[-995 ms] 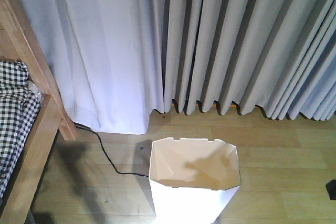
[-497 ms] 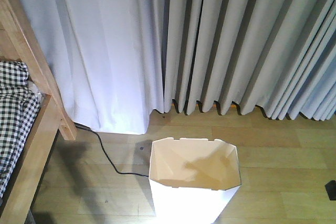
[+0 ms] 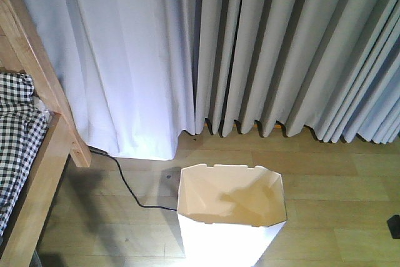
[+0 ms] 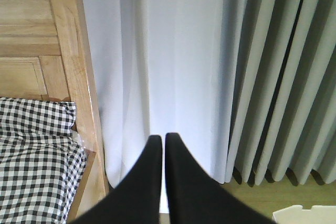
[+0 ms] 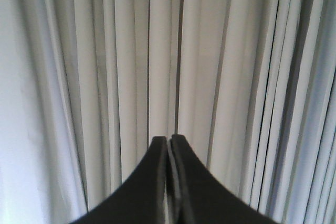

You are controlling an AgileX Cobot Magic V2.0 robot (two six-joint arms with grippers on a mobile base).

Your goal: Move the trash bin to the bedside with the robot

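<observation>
Grey curtains point(image 3: 281, 54) hung to the wooden floor point(image 3: 350, 173), where the trash bin point(image 3: 231, 207) stood unmoved over the past second, well apart from the bedside point(image 3: 47, 154) at the left edge. Left gripper point(image 4: 163, 139) and right gripper point(image 5: 169, 140) pointed at the curtains, jaws closed and empty.

The light wooden plank floor point(image 3: 331, 173) carries the white plastic trash bin with an angular rim point(image 3: 230, 223), standing upright at near centre. A thin black cable point(image 3: 128, 189) lies to its left, running toward the light wooden bed frame point(image 3: 44, 173) at the left.
</observation>
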